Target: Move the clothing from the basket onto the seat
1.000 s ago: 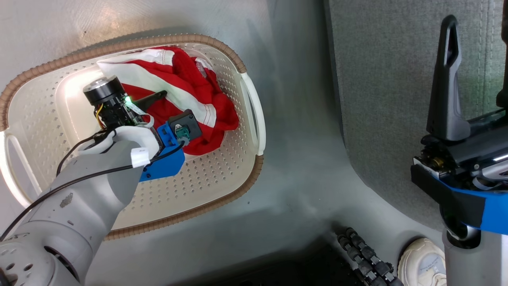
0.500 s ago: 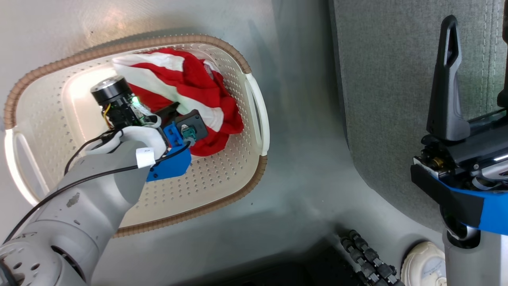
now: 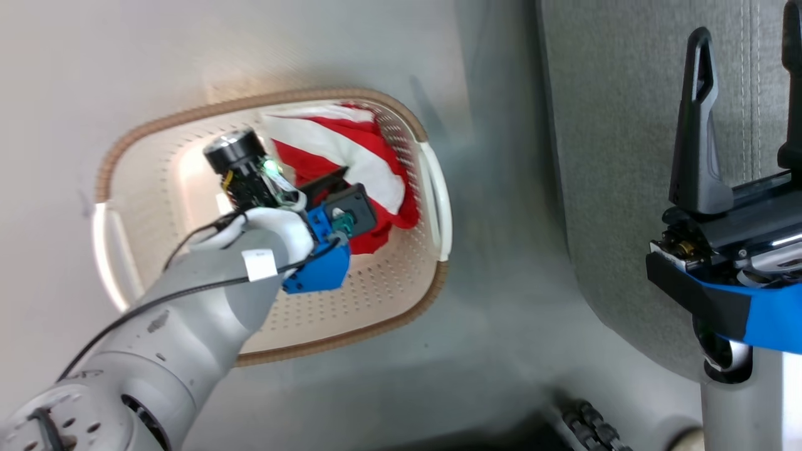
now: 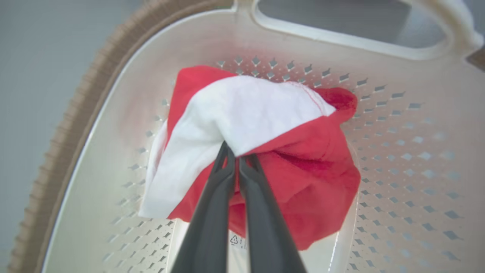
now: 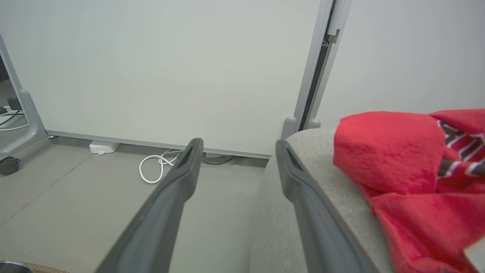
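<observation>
Inside the cream-white perforated plastic basket (image 3: 250, 103), the left jaws clench a bright red-and-white soft garment (image 4: 265, 113); the right jaws stand spread near another red garment (image 5: 386, 151) on the light-grey fabric seat (image 5: 343, 191).

The left arm (image 3: 156, 341) is pale grey and rounded, with a thin black cable (image 3: 188, 290) along it, a white tag (image 3: 260, 264), a blue bracket (image 3: 319, 275) and a round black camera (image 3: 241, 164) at the wrist. The right gripper (image 5: 238, 143) has long dark tapered fingers (image 5: 174, 197) above a blue band (image 3: 777, 319)
</observation>
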Motion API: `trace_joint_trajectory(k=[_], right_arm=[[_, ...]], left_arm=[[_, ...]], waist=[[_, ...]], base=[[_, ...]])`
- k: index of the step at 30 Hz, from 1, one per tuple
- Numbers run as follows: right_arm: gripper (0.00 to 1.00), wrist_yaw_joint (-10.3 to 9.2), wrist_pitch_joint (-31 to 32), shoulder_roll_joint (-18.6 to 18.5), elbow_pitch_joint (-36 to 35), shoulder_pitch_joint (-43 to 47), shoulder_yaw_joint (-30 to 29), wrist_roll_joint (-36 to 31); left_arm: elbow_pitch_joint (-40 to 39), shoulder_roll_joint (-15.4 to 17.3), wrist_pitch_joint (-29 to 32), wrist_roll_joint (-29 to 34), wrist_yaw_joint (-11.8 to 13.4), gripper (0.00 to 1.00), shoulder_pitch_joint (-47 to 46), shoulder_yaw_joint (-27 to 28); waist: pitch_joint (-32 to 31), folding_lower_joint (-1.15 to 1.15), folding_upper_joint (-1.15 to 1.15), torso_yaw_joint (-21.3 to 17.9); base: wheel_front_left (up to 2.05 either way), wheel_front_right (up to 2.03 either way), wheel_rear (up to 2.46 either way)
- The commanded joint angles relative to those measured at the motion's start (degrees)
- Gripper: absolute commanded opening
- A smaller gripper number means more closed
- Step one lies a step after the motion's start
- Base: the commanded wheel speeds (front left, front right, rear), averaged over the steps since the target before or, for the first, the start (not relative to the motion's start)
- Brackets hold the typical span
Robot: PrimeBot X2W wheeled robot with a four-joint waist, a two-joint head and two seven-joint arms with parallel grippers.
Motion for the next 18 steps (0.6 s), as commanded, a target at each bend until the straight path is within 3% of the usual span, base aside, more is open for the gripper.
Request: trace_joint_trajectory(k=[1,10,18], right_arm=[[1.00,0.01,-0.03,-0.01,0.44,-0.17,-0.29,-0.48],[1.00,0.01,-0.03,-0.03,3.51,1.39,-1.03,-1.49],[1.00,0.01,-0.03,-0.02,5.63,3.13,-1.53,-2.36]], left_arm=[[-0.75,-0.41,-0.70,-1.06,-0.03,0.00,0.60,-0.22],[-5.92,-1.44,-1.81,-7.35,-0.03,0.00,2.94,-0.18],[-12.99,0.26,-1.80,-11.47,-0.03,0.00,5.76,2.12]], waist=[[-1.02,0.00,0.00,0.58],[-8.45,0.00,0.00,4.63],[-15.09,0.00,0.00,7.18]], base=[[0.00,0.00,0.00],[0.00,0.00,0.00],[0.00,0.00,0.00]])
